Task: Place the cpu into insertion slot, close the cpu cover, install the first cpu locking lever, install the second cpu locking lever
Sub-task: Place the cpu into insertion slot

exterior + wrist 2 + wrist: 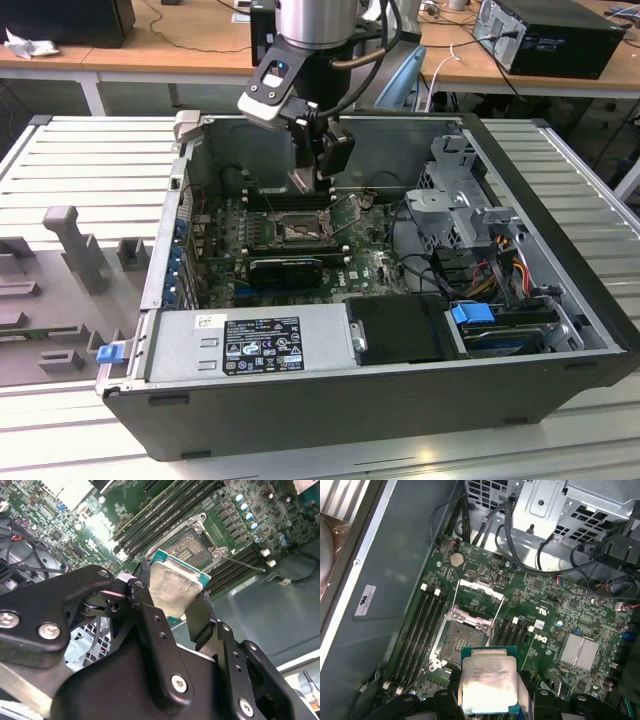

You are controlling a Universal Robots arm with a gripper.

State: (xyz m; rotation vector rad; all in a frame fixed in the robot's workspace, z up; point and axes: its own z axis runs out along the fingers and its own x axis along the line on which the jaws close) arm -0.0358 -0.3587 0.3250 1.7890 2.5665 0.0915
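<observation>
The cpu (487, 682) is clenched by two opposite edges between the black jaws, its pale metal top turned toward the wrist cameras (its green rim shows at the edges in both wrist views). It is carried in the air inside the open computer case (560, 330), which stands on the slatted worktop (90, 160), and it is judged to be apart from the board, touching nothing but the jaws. The insertion slot (462, 642) lies on the green motherboard (555, 615), between two banks of memory slots (420, 630) and toward the case's rear wall; its dark centre is bare. In the first wrist view the slot is seen just beyond the chip's leading edge, so the chip is judged to hang above it and slightly short of it, with their sides clearly turned from each other. The cpu cover (477, 587) is swung open at the slot's far side, and a thin wire lever (242, 562) is seen free beside the socket.
</observation>
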